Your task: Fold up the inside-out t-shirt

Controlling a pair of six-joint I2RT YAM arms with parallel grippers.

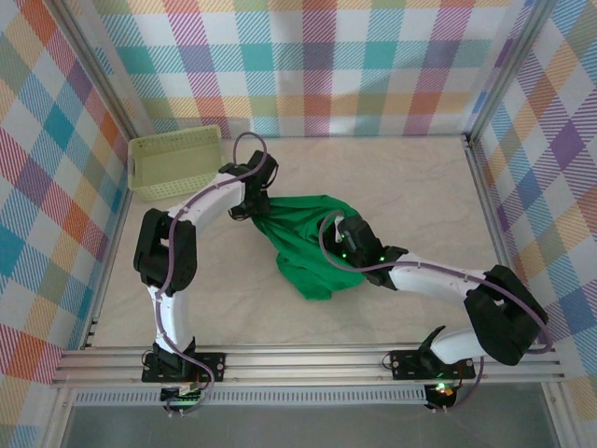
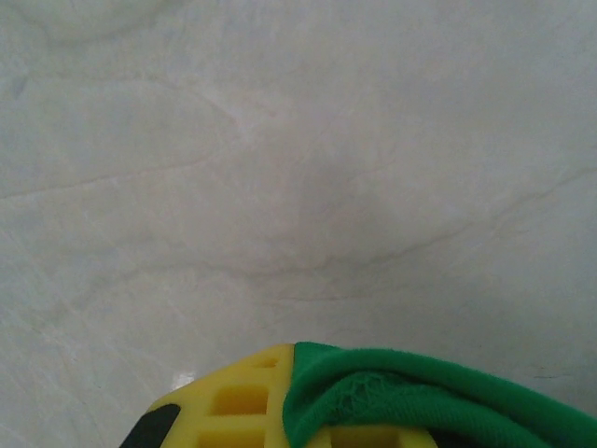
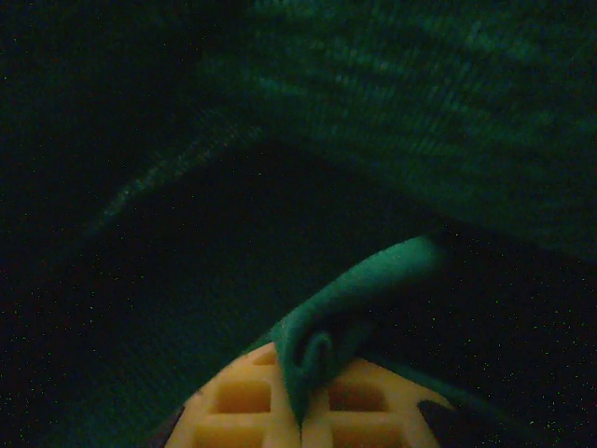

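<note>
Pale, marble-veined tabletop [image 1: 410, 187] bounded on three sides by walls of pastel checked cloth [image 1: 308, 56], seen from the top external camera. Near the middle of the surface lies a bright green, soft and wrinkled fabric t-shirt [image 1: 312, 247], bunched into an uneven heap that is broad at the far side and narrows to a point towards the near edge. A pale yellow-green lattice plastic basket [image 1: 173, 163] stands at the far left corner, well apart from the garment.

The left gripper [image 1: 250, 207] meets the heap at its far left edge, and the right gripper [image 1: 338, 233] meets it at its right side; both white arms bend inward from their bases at the near rail.

Left wrist view: the left gripper [image 2: 308, 420], with its yellow ribbed fingers [image 2: 233, 406], is clenched on a stitched hem of the t-shirt [image 2: 429, 392], which drapes over the fingertip, with the bare tabletop [image 2: 298, 187] beyond it.

Right wrist view, dim and shadowed by cloth: the right gripper [image 3: 300, 411] has its yellow pads [image 3: 238, 397] pressed together, pinching a rolled fold of the t-shirt [image 3: 373, 280] between them; more of the fabric hangs across the upper part of the view.
</note>
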